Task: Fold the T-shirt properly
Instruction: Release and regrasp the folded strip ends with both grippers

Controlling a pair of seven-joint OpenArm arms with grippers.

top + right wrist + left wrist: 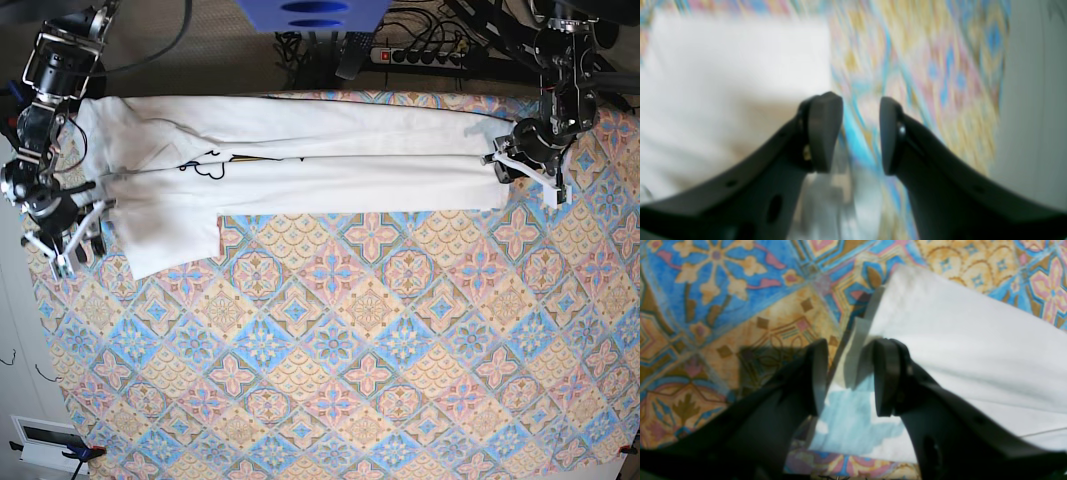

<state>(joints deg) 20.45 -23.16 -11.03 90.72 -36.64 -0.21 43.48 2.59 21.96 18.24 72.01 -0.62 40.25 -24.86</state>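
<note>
One patterned tabletop (360, 380) fills the near part of the base view, bare of cloth. Farther back lies one T-shirt (330, 180), folded into a long white band along the far edge. Two end effectors flank it: the left end effector (848, 373) at the band's end, jaws apart over a cloth edge; the right end effector (860, 133) parted, gripping nothing.
</note>
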